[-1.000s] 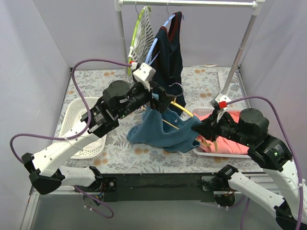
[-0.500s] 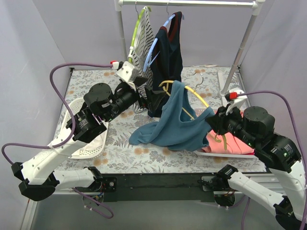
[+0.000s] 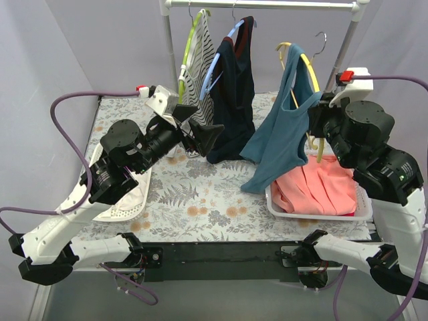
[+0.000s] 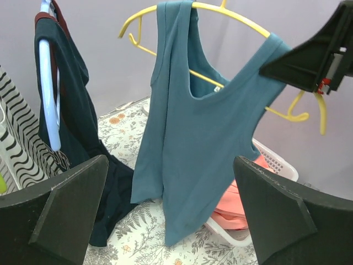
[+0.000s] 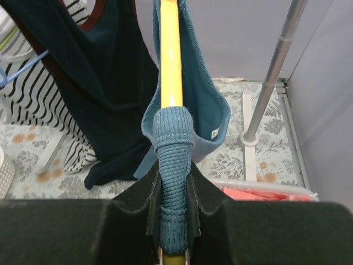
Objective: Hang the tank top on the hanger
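The teal-blue tank top [image 3: 281,130] hangs on the yellow hanger [image 3: 305,61], raised high at the right near the rail. Both also show in the left wrist view, the tank top [image 4: 193,138] draped over the hanger [image 4: 231,14]. My right gripper [image 3: 321,117] is shut on the hanger's arm and the tank top strap [image 5: 175,182] wrapped over the hanger [image 5: 171,66]. My left gripper [image 3: 200,130] is open and empty, left of the tank top, with its fingers [image 4: 66,215] wide apart.
A lime green hanger with a striped top [image 3: 194,57] and a light blue hanger with a navy garment [image 3: 234,87] hang on the rail [image 3: 261,4]. A white basket [image 3: 317,207] holds pink clothing at the right. Another white basket [image 3: 127,194] lies at the left.
My right gripper lifted the hanger and tank top up and to the right, off the table. My left gripper drew back to the left, still open.
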`<state>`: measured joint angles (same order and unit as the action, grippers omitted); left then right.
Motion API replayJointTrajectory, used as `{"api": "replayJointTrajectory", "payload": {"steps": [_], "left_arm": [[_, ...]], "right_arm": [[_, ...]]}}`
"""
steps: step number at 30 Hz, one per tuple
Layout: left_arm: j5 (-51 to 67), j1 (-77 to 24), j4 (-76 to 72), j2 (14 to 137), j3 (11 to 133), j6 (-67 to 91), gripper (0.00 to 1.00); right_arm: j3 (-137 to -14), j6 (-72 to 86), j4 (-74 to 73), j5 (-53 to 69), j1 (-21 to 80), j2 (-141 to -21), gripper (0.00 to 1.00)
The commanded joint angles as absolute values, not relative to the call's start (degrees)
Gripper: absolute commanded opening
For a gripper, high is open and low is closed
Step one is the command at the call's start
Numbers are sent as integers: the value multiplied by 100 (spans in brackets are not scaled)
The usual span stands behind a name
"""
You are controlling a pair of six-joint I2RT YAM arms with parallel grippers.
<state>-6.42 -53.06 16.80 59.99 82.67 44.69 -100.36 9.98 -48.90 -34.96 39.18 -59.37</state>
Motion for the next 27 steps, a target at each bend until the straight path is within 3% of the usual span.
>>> {"api": "replayJointTrajectory", "payload": {"steps": [1, 15, 27], "left_arm": [[-694, -5291, 1811, 5845, 8446, 4509, 98], [-721, -5291, 1863, 5687, 8332, 4605, 98], [-729, -5291, 1881, 5599, 8235, 4597, 98]], "right_arm": [[-10415, 607, -3693, -4174, 3938, -6160, 1], [-10652, 237, -2980, -3850, 3911, -7232, 1], [-11408, 53, -2637, -2804, 2918, -7989, 1]]}}
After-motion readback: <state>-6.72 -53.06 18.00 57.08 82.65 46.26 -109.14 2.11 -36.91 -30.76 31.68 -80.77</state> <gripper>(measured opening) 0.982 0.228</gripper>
